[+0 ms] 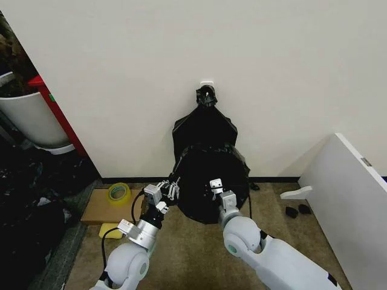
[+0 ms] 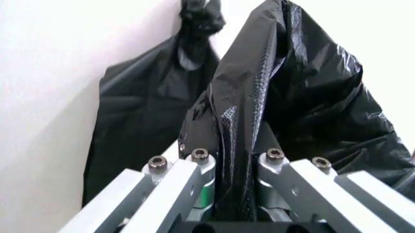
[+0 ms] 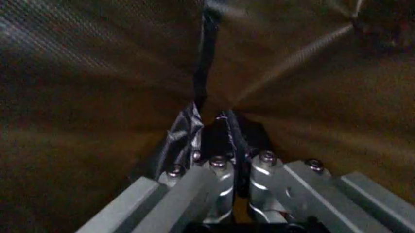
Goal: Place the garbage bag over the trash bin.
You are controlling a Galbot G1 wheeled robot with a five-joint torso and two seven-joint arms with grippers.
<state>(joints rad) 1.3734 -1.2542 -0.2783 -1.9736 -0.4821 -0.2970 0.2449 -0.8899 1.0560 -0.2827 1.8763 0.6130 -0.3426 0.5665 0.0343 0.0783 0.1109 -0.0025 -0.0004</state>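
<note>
Before the wall, the left gripper (image 1: 172, 191) and right gripper (image 1: 213, 188) are each pinching closed on the garbage bag (image 1: 211, 181).

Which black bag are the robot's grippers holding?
The crinkled garbage bag in front, pinched by the left gripper and right gripper. The smooth knotted bag behind it hangs untouched on the wall.

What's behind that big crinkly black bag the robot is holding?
Behind the garbage bag, held by the left gripper and right gripper, a smooth knotted black bag hangs on the wall. Its lower part is hidden.
</note>
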